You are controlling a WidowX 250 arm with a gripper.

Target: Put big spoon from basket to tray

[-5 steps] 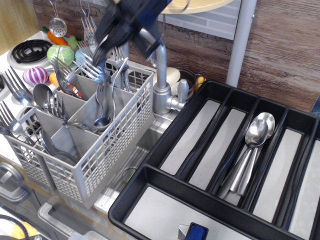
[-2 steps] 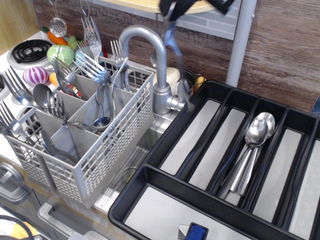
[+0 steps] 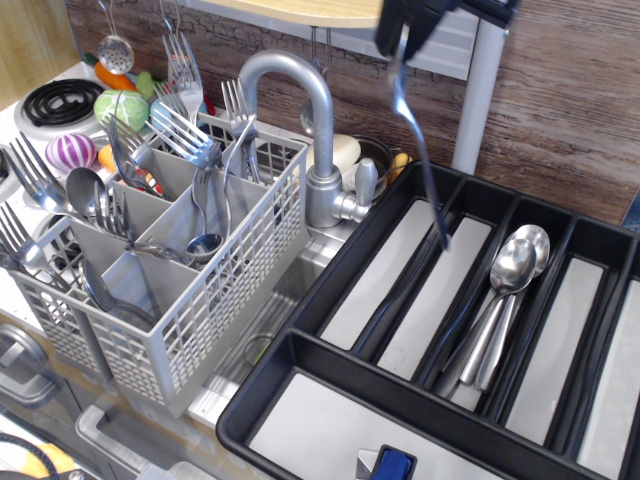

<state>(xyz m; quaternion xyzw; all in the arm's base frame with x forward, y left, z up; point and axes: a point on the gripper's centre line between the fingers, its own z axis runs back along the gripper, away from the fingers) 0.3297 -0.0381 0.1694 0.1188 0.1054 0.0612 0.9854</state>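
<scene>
pincer (image 3: pixel 405 22): at the top edge of the view, closed on the upper end of the big spoon.
big spoon (image 3: pixel 420 150): out of the basket (image 3: pixel 215 290), hanging below the pincer over the tray (image 3: pixel 330 395).
long axis: near vertical, leaning slightly right toward the bottom; lower end dark and blurred, just over the tray's second long compartment from the left.
spoons already in tray (image 3: pixel 500 300): lying lengthwise one compartment to the right, bowls at the far end.
coming move, as a judgement: tilt the spoon to lie along a compartment, then lower.
risk: the tip catching a divider.
</scene>
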